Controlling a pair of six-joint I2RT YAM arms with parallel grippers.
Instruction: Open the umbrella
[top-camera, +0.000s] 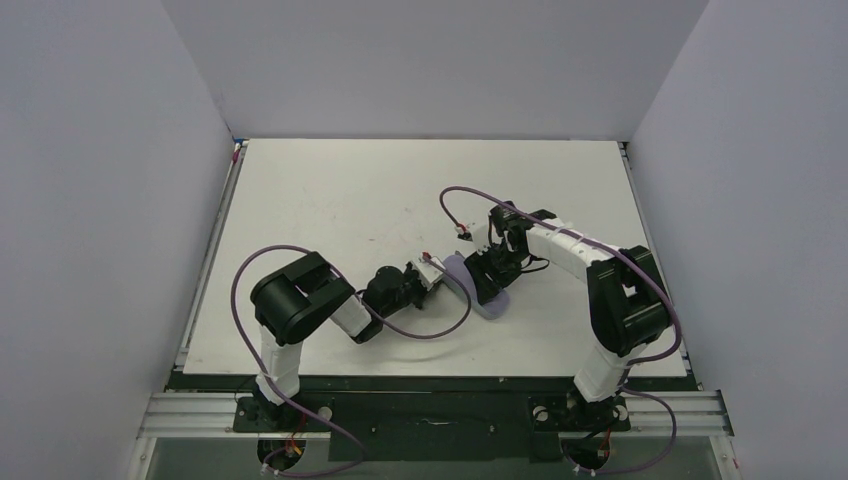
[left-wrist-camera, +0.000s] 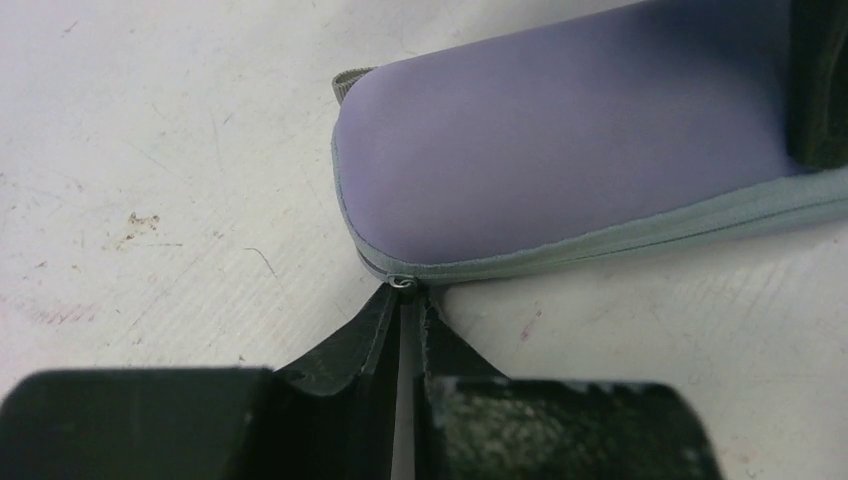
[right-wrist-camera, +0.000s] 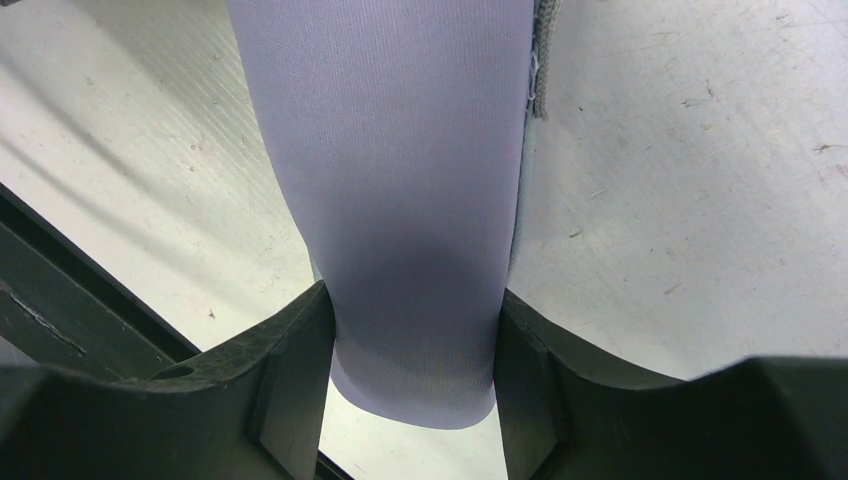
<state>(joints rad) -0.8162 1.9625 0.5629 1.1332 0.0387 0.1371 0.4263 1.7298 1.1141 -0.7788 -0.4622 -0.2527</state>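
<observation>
1. Near the middle of the table (top-camera: 350, 200), between my two arms, lies the lilac pouch (top-camera: 480, 296). The umbrella shows in no view. I judge it is zipped inside, so the task's own thing is not yet out
2. My right gripper (right-wrist-camera: 410, 340) straddles the pouch, one finger pressed against each side, pinching it across its width. The fabric looks soft, so under a sideways tug it could bunch up or slide out of the clamp
3. My left gripper (left-wrist-camera: 405, 300) has its fingers pressed almost together at the pouch's rounded end, with the small metal zip pull (left-wrist-camera: 402, 283) nipped at their very tips. That hold is shallow, and the likeliest failure is the pull popping free as soon as I draw on it
4. If I pull off the line of the grey zip seam (left-wrist-camera: 620, 235), I expect the slider to jam on the curve, or the whole pouch to drag across the table
5. The right fingers may sit on the zip's path. I cannot tell from these views, but if they do the slider will stop against them
6. Too hard a squeeze from the right could pin whatever is inside
</observation>
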